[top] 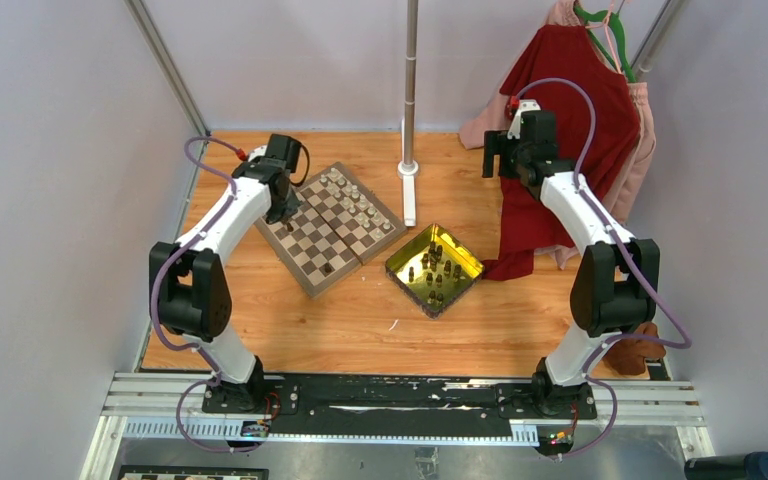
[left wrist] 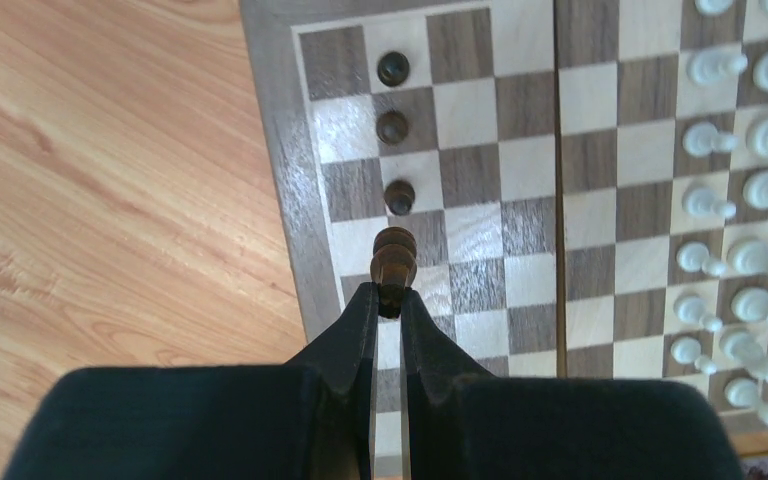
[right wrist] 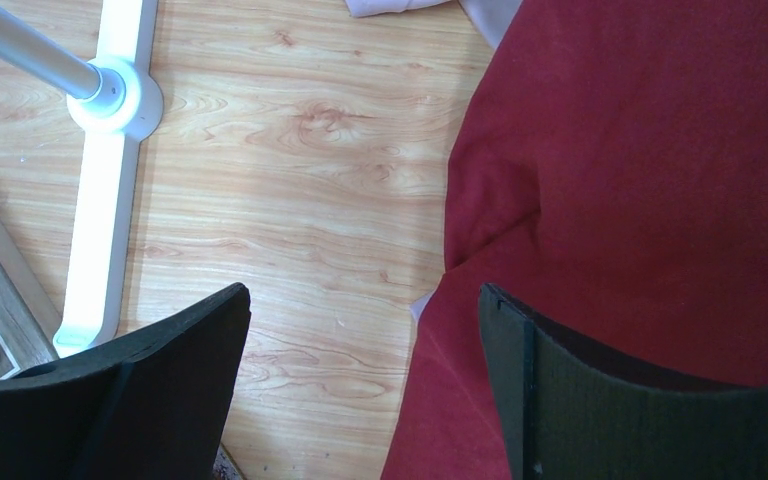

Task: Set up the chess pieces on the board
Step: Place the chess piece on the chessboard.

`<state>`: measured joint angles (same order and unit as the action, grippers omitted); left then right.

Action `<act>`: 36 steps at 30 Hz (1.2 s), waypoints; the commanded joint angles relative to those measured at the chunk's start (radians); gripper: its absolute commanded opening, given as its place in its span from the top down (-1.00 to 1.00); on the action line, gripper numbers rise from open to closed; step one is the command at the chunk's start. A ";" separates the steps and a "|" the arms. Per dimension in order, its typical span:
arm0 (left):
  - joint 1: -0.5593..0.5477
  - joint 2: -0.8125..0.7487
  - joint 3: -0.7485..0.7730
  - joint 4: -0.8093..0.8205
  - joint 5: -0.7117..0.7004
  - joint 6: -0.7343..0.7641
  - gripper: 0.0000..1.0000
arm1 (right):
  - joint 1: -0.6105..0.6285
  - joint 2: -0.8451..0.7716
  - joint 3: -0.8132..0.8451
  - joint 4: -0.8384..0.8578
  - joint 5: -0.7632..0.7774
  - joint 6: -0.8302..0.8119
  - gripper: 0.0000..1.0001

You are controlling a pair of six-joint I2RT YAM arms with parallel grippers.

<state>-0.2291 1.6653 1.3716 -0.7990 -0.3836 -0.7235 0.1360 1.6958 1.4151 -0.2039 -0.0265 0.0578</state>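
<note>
Black fingers of my left gripper (left wrist: 390, 300) fill the bottom of the left wrist view, clenched on the top of a dark brown chess piece (left wrist: 394, 262) over the board (left wrist: 278, 150), in the second file from its rim. Toward 12 o'clock, three dark pawns (left wrist: 392, 126) stand in that same file, one per square. At 9 o'clock the rim gives way to bare, grained wooden table (left wrist: 100, 200), which is open room. White pieces (left wrist: 740, 190), turned and glossy, crowd the 3 o'clock side in two rows.

Only the top view shows the shiny yellow tray (top: 460, 247), just beside the board's corner at 4 o'clock, with dark figures (top: 435, 270) standing inside.

From the right wrist I see my right gripper (right wrist: 362, 300) spread wide and grasping nothing. It hangs over the edge where wood meets a soft red cloth (right wrist: 640, 150), with a white pole foot (right wrist: 110, 150) at 10 o'clock.
</note>
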 commanded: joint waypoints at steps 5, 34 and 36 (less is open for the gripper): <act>0.113 -0.036 -0.036 0.062 0.044 -0.053 1.00 | 0.020 -0.023 -0.006 -0.020 -0.005 0.007 -0.75; 0.184 0.158 0.010 0.105 0.102 -0.040 1.00 | 0.032 0.058 0.030 -0.037 0.013 -0.016 -0.75; 0.187 0.166 0.012 0.106 0.103 -0.039 1.00 | 0.033 0.062 0.033 -0.036 0.011 -0.015 -0.75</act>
<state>-0.0547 1.8076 1.3537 -0.7048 -0.2867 -0.7666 0.1532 1.7348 1.4166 -0.2115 -0.0254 0.0563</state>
